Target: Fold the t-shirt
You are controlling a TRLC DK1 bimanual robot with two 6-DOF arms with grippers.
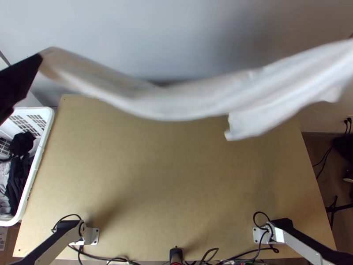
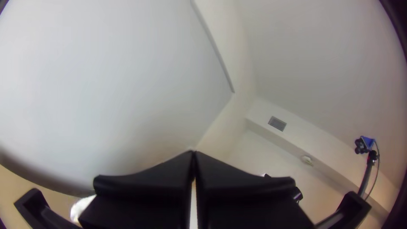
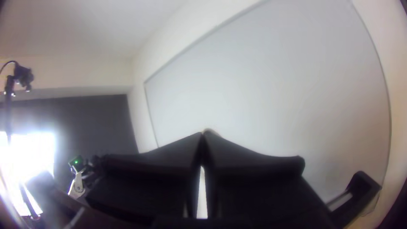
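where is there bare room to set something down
The middle of the light wooden table is bare, bordered by the white plastic basket at left and the near edge's crowded black cables and arm bases. A raised white cloth crosses the far side.

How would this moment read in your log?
t-shirt: white, aloft, sagging midway | left gripper: shut on one end | right gripper: shut on other end

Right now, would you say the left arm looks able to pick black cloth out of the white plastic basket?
Probably not: the left gripper is shut on one end of the white t-shirt, which it would likely have to release first. The basket itself is open-topped, with black cloth lying uncovered inside.
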